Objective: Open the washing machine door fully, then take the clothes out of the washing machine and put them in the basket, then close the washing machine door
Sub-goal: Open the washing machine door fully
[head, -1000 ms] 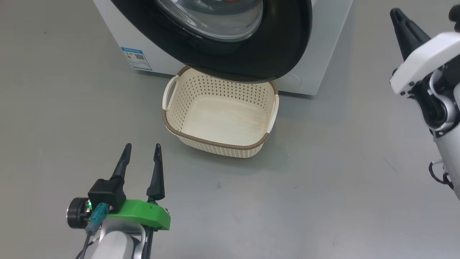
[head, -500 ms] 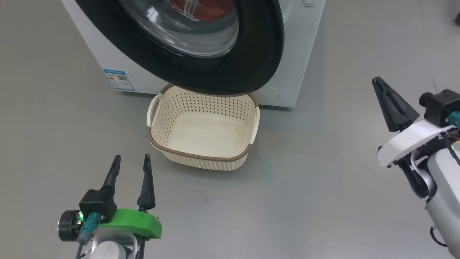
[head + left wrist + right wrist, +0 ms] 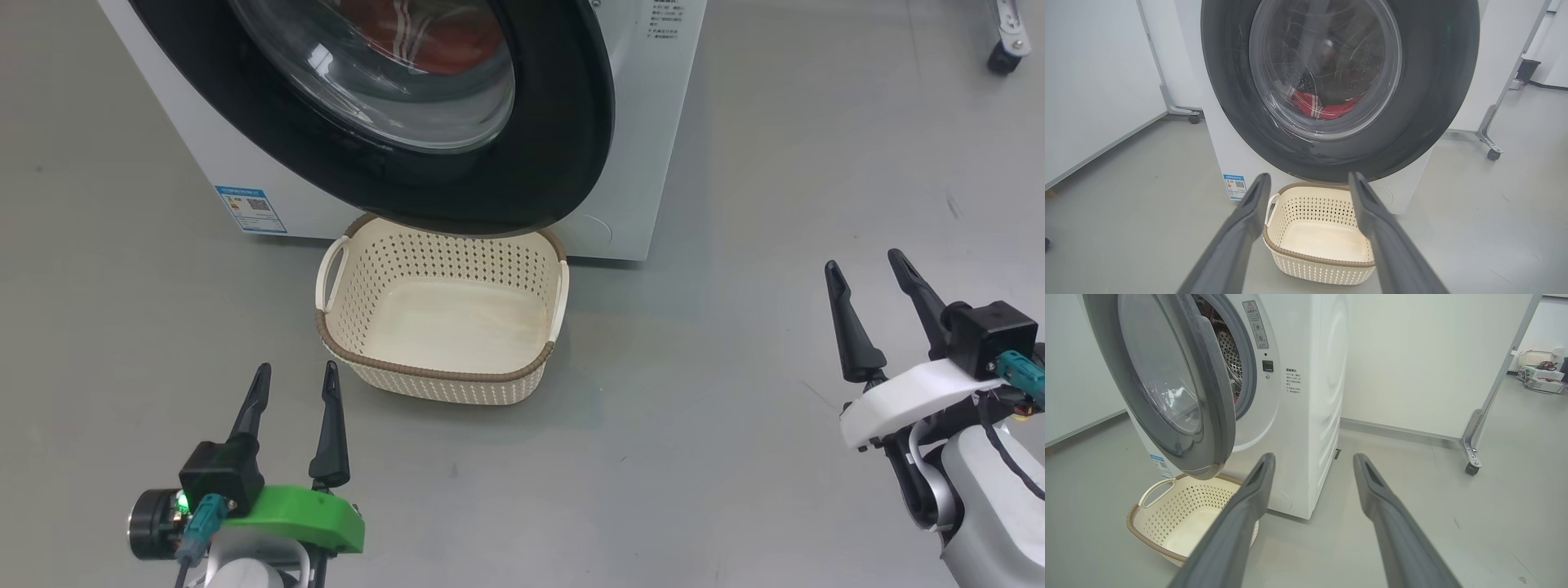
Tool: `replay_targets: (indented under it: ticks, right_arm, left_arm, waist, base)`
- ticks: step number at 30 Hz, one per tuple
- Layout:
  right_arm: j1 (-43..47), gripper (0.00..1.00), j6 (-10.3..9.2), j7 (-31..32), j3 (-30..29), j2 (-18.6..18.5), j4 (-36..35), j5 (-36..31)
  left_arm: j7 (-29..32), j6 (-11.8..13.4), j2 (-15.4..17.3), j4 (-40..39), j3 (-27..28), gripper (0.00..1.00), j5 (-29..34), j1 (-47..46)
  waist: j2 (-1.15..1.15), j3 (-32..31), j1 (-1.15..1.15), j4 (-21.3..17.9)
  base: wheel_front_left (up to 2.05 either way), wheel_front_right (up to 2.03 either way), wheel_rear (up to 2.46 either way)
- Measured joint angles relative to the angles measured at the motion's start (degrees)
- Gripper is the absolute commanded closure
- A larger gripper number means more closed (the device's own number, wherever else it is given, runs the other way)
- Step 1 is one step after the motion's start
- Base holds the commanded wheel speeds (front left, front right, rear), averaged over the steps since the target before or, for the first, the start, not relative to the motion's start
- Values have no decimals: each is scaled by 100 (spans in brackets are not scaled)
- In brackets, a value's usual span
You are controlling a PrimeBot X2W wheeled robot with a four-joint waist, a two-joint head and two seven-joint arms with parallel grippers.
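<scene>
Four entries, in working order.

1. Logging door [image 3: 555, 163] as hanging part-open across upper centre of head frame and overlapping far rim of basket [image 3: 433, 376]. Not yet swinging fully clear of washer [image 3: 645, 122]. Judging it stiff and weighty, with bulging glass and a glossy black rim likely slipping under fingers. Favouring a hook behind the free edge, at right of that rim, over any pinch on the face.

2. Logging clothes [image 3: 1318, 108] as lying low in the drum, showing red with white stripes through the glass at centre of left wrist frame. Judging them soft, light and limp, likely trailing and snagging on the grey seal when lifted. Unable to tell whether damp. Favouring a pinch on a bunched fold, not on a flat layer against steel.

3. Logging basket as sitting on floor at centre of head frame, touching or just beside washer's foot, holding nothing. Judging it light and rigid, likely sliding if nudged.

4. Logging left gripper [image 3: 296, 369] as hovering at lower left, near basket's front corner, fingers spread and gripping nothing. Logging right gripper [image 3: 863, 260] as hovering at right of frame, well apart from door, fingers likewise spread and carrying nothing.
</scene>
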Motion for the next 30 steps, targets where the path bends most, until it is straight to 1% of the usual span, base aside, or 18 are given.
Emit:
replay_targets:
  ticks: [1,4,10,18,25,26,27,30]
  right_arm:
    - [52,0,-45,-25,-9,10,-22,0]
    - [165,0,-48,-34,-38,51,-100,-11]
    - [312,0,-141,-40,-121,101,-280,-62]
    - [491,0,-192,-41,-234,103,-472,-127]
    - [607,0,-200,-57,-320,108,-623,-180]
    - [624,33,-200,-57,-336,114,-642,-182]
    - [633,100,-200,-57,-361,131,-660,-182]
    - [647,100,-200,-58,-409,141,-737,-174]
  left_arm:
    - [0,-1,1,-1,1,0,0,0]
    - [0,-1,1,-2,1,0,1,0]
    - [0,-1,1,-3,1,0,35,29]
    - [0,-3,1,-4,-4,0,42,56]
    - [0,-9,2,-7,-18,0,42,83]
    - [0,-9,2,-7,-21,0,42,88]
    - [0,-9,2,-8,-26,0,42,91]
    - [0,-9,3,-12,-64,0,42,93]
  waist:
    - [0,-5,0,-5]
    - [0,-18,0,-21]
    - [0,-41,0,-53]
    - [0,-59,0,-62]
    - [0,-65,0,-46]
    - [0,-63,0,-43]
    - [0,-60,0,-40]
    - [0,-43,0,-27]
  base:
    - [0,0,0]
    - [0,0,0]
    - [0,0,0]
    - [0,0,0]
    - [0,0,0]
    - [0,0,0]
    - [0,0,0]
    - [0,0,0]
